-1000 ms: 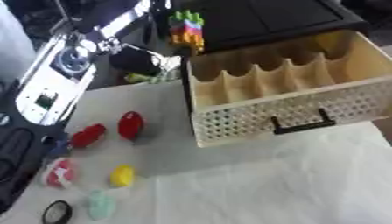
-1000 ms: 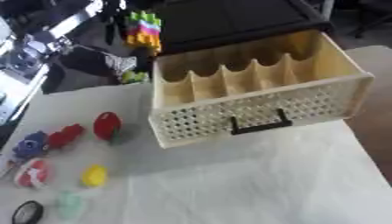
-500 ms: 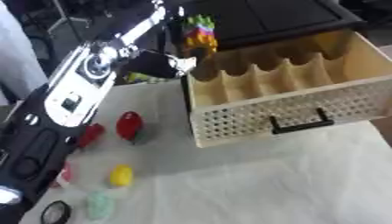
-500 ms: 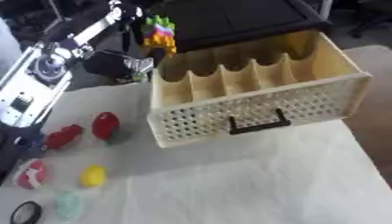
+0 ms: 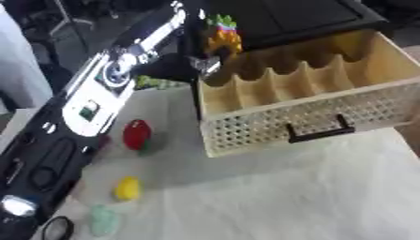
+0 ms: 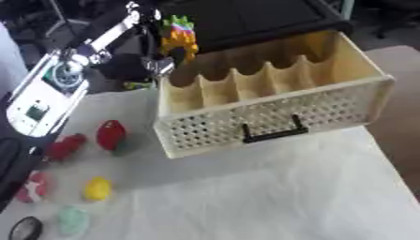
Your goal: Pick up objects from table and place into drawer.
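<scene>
A multicoloured toy (image 6: pixel 179 35) is held in the left hand (image 6: pixel 156 44) above the back left corner of the open wooden drawer (image 6: pixel 271 101); blur hides how the fingers curl. On the white cloth (image 6: pixel 246 187) left of the drawer lie a red piece (image 6: pixel 111 134) and a yellow piece (image 6: pixel 98 188), with a pale green piece and a black ring in front.

White-clothed table (image 6: pixel 271 197) with wooden drawer (image 6: pixel 271 105), red (image 6: pixel 111 134), yellow (image 6: pixel 98 188), green (image 6: pixel 71 220) objects.
</scene>
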`<state>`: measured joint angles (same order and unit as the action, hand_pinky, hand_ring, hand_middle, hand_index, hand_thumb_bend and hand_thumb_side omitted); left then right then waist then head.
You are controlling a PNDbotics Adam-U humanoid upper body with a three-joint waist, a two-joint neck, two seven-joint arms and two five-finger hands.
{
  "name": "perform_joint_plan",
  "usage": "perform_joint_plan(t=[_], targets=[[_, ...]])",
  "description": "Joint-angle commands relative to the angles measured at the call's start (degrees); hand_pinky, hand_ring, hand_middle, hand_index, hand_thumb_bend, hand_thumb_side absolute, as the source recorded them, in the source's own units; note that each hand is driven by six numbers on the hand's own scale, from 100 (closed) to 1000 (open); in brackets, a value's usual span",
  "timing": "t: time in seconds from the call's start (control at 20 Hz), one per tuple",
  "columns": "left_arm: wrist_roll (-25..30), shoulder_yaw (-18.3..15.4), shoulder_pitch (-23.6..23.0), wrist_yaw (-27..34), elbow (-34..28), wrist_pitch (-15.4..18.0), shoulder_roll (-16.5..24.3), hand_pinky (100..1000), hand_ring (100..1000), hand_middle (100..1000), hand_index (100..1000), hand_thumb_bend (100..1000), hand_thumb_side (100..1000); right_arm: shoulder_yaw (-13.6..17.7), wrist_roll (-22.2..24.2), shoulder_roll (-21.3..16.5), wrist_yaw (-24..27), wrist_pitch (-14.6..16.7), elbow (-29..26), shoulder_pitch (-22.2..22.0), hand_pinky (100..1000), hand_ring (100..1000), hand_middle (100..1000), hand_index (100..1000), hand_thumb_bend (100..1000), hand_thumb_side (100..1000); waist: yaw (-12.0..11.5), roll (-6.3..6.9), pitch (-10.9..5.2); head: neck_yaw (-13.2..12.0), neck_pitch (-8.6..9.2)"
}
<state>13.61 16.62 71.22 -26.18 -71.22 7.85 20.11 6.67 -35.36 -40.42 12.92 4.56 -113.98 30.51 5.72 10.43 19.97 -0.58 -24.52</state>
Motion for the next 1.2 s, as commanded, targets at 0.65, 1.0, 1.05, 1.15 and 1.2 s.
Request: perform_joint_plan(t=[0.65, 1.0, 1.05, 1.15, 1.2], targets=[[3.63, 0.02, 0.76, 0.70, -0.98, 3.36, 1.31, 535, 722, 771, 978, 100, 697, 0.88, -0.67, -0.33, 1.08, 0.06, -0.61, 0.64, 528, 309, 313, 605, 100, 954, 0.07, -0.41, -1.13, 0.34, 0.16], [4.10, -0.01, 0.56, 0.01, -1.31, 4.19, 1.49, 581, 763, 825, 1000, 314, 823, 0.88, -0.79, -0.23, 1.27, -0.01, -0.61, 0.68, 526, 308, 313, 604, 100, 953, 0.21, -0.29, -1.14, 0.41, -0.01], [4.15, -0.02, 0.53, 0.04, -1.30, 4.28, 1.48, 581, 763, 825, 1000, 318, 829, 0.86, -0.79, -0.21, 1.29, -0.04, -0.61, 0.69, 526, 307, 312, 603, 100, 953, 0.22, -0.27, -1.13, 0.43, -0.02], [4.31, -0.05, 0.48, 0.37, -1.28, 4.49, 1.43, 599, 776, 840, 1000, 353, 860, 0.83, -0.77, -0.17, 1.33, -0.19, -0.61, 0.73, 525, 307, 311, 603, 100, 951, 0.24, -0.25, -1.10, 0.45, -0.16], [4.44, -0.05, 0.49, 0.51, -1.29, 4.58, 1.47, 596, 773, 836, 1000, 346, 852, 0.83, -0.77, -0.18, 1.35, -0.26, -0.61, 0.73, 525, 307, 311, 603, 100, 950, 0.23, -0.24, -1.10, 0.44, -0.20]])
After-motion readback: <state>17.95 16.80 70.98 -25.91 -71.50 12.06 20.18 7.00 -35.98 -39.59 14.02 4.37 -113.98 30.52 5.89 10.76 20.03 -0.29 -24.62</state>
